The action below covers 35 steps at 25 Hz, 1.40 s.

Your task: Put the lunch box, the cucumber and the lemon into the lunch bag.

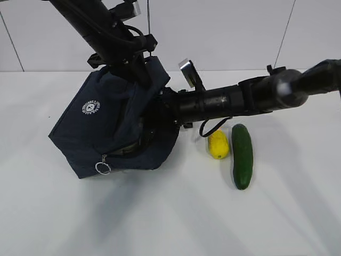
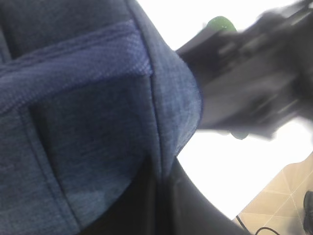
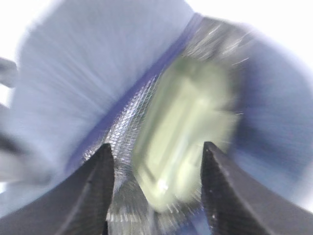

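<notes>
A white counter [image 1: 170, 213] carries a dark navy lunch bag [image 1: 106, 128] on the left side of the exterior view. The bag is tipped up on one edge, its white round logo facing the camera and its metal ring zipper pull hanging near the lower front edge.

The left arm comes down from the top of the exterior view onto the raised upper part of the bag. Its fingers are hidden there, and the left wrist view shows mostly navy fabric and a woven strap close up; they are closed, though what they pinch cannot be told for certain.

The right arm reaches in horizontally from the right, and its end disappears into the bag's open side. In the blurred right wrist view, the right gripper [image 3: 156, 188] has its two dark fingers [image 3: 93, 191] spread apart. Between and beyond them sits the lunch box [image 3: 183, 132], pale sage-green, lying against the silver lining inside the bag. The fingers do not appear to touch the box.

To the right of the bag, below the right arm, the yellow lemon [image 1: 218, 144] rests on the counter. The long dark green cucumber [image 1: 242, 156] lies just beside it, further right.
</notes>
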### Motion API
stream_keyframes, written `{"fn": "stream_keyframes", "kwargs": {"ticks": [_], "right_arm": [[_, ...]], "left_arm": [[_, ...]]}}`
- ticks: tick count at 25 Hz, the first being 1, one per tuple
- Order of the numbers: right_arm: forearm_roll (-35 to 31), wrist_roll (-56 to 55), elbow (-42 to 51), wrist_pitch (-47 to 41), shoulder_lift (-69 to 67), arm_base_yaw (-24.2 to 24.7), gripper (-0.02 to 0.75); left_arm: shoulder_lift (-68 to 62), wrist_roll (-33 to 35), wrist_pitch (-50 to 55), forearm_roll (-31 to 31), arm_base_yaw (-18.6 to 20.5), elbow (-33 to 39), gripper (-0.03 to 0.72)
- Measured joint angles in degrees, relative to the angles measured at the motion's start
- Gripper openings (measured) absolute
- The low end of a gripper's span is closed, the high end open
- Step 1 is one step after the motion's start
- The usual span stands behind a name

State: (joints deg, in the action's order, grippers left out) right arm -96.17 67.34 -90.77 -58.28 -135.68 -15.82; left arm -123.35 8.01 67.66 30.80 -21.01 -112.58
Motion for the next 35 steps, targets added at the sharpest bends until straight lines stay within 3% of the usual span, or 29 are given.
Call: {"fn": "stream_keyframes", "kwargs": {"ticks": [5,14,25,27,35], "right_arm": [[6.9,-5.6,0.0,-0.6,5.2,4.8,0.425],[25.8,-21.4,0.0,-1.4,16.4,12.8,0.424],[68.4,-52.4,-0.5,-3.8,22.5,13.2,0.424],[73.7,-56.7,-0.5,-4.2,22.3,12.8,0.423],[77.4,-62.2,-0.5,-4.7,16.8,10.4,0.422]], "left_arm": [[0.0,0.0,0.0,0.0,0.0,0.0,-0.01],[0.0,0.0,0.1,0.0,0.0,0.0,-0.01],[0.0,0.0,0.5,-0.8,0.0,0.0,-0.01],[0.0,0.0,0.7,-1.0,0.0,0.0,-0.01],[0.0,0.0,1.4,-1.1,0.0,0.0,-0.01]]}}
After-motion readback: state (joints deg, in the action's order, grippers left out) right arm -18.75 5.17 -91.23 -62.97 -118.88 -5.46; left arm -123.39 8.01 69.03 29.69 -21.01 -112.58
